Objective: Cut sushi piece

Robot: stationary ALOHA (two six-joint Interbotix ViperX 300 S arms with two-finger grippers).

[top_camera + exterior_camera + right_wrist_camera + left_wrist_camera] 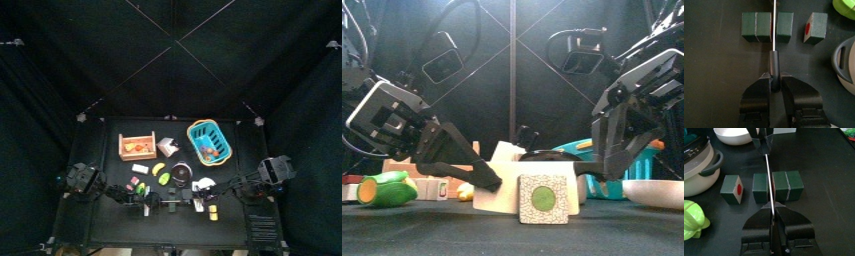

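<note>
Near the front edge of the black counter [824,158], the dark green block-shaped sushi roll [781,186] is best cut by the thin knife [769,183], clamped between both jaws, being pressed straight down its existing seam.

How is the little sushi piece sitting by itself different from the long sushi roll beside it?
The lone piece is one short slice; the sushi roll is longer, with seams across it. The lone piece shows a red middle; the sushi roll shows a green middle at its whitish end. The knife lies across the sushi roll, not the lone piece. Both are dark green blocks.
</note>
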